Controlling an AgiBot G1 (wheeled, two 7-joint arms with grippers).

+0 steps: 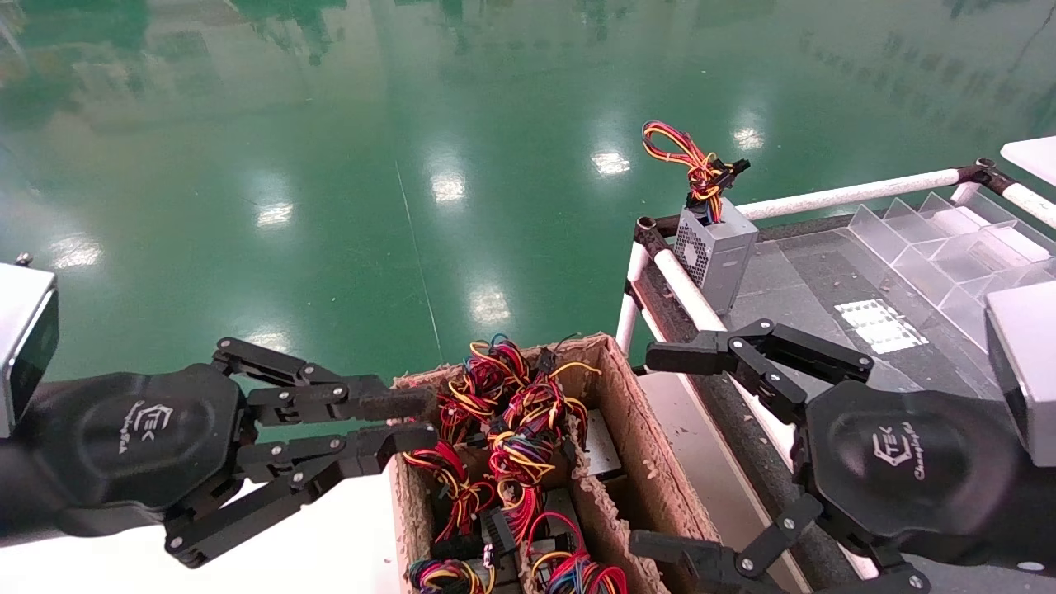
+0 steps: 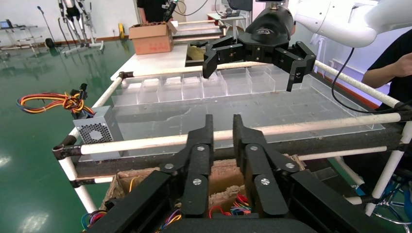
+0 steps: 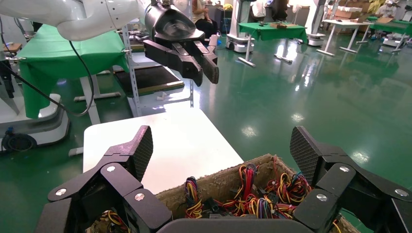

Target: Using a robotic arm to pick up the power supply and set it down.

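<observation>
Several power supplies sit packed in a worn cardboard box [image 1: 629, 396], mostly hidden under red, yellow and blue wire bundles [image 1: 511, 429]. One grey casing [image 1: 601, 450] shows near the box's right wall. My right gripper [image 1: 660, 450] hangs wide open over the box's right edge, with nothing between its fingers. The right wrist view looks down past that gripper [image 3: 221, 145] onto the bundles [image 3: 252, 194]. My left gripper [image 1: 412, 421] hovers at the box's left rim. Its fingers are only narrowly apart and hold nothing.
A vented grey box with an orange-yellow wire loop [image 1: 716, 256] stands on the far-left corner of a white-pipe rack [image 1: 850, 194]. Clear plastic dividers [image 1: 949, 239] line the rack's right side. A white table [image 1: 330, 544] lies left of the box. A person [image 2: 388, 63] stands beyond the rack.
</observation>
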